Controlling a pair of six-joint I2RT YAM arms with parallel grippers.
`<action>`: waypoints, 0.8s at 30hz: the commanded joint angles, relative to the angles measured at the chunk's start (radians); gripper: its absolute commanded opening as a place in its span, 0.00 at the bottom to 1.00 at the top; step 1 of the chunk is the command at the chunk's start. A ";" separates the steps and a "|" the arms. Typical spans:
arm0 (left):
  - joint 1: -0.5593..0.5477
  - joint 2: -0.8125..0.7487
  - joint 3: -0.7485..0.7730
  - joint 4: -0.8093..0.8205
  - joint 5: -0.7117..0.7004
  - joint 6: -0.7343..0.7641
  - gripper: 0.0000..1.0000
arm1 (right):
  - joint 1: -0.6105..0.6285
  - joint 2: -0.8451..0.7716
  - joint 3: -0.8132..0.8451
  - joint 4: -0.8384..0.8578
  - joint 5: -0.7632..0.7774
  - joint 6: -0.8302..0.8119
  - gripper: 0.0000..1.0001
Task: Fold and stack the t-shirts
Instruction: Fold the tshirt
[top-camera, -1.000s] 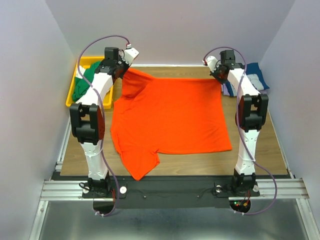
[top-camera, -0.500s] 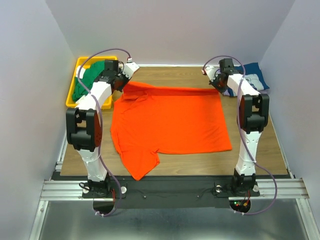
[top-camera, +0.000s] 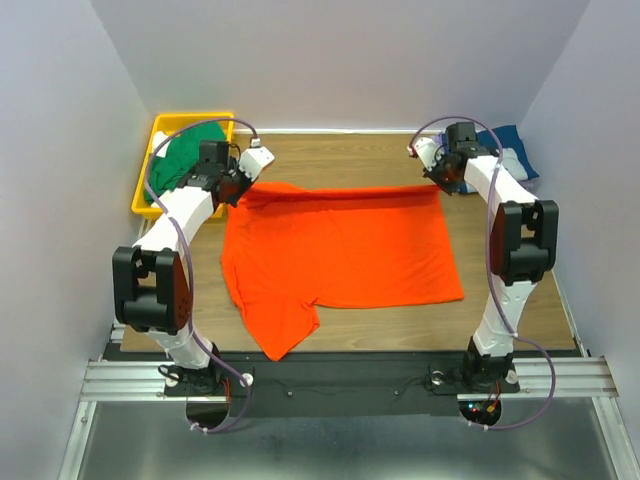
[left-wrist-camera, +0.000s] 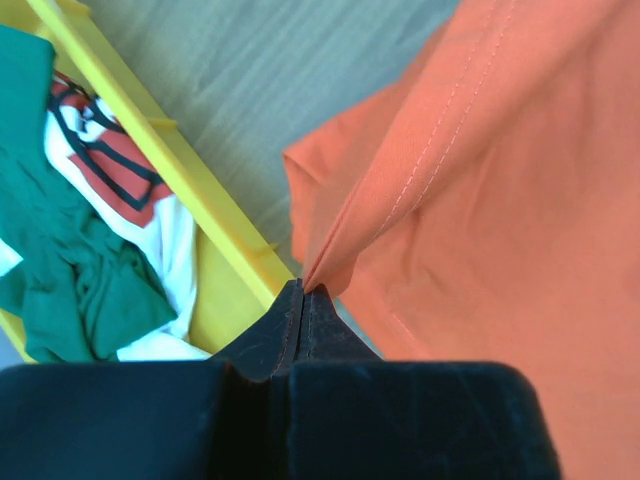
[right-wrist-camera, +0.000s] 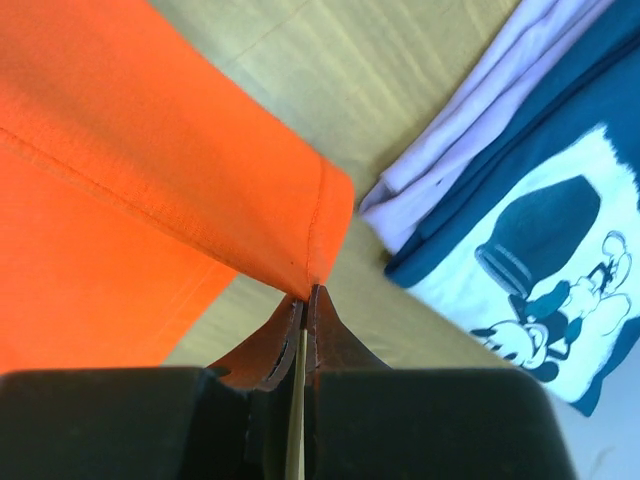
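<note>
- Pinching the far left corner of the orange shirt (top-camera: 340, 250) with the left gripper (left-wrist-camera: 300, 292), fingers pressed together on the cloth.
- Pinching the far right corner likewise with the right gripper (right-wrist-camera: 305, 292), fingers closed tight on the hem.
- Otherwise lying spread across the middle of the table (top-camera: 350, 150), far edge raised and turned over toward the near side, one sleeve sticking out at the near left.
- Judged as a first fold under way, not finished.
- Folded and stacked at the far right corner, by the look of it: navy shirt (right-wrist-camera: 590, 110) and lavender shirt (right-wrist-camera: 480, 110), touching each other.
- Left to do: finishing the orange shirt and adding it to the stack, then the green shirt (top-camera: 178, 165), crumpled in the yellow bin (top-camera: 165, 122) at the far left beside a white printed garment (left-wrist-camera: 165, 235).
</note>
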 joint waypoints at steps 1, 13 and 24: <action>0.013 -0.083 -0.069 -0.021 0.006 0.052 0.00 | -0.010 -0.077 -0.087 0.018 -0.025 -0.029 0.01; 0.013 -0.132 -0.261 -0.090 0.081 0.095 0.00 | -0.008 -0.111 -0.236 0.004 -0.074 -0.041 0.01; -0.002 -0.112 -0.322 -0.096 0.100 0.076 0.00 | -0.008 -0.095 -0.252 -0.007 -0.069 -0.044 0.01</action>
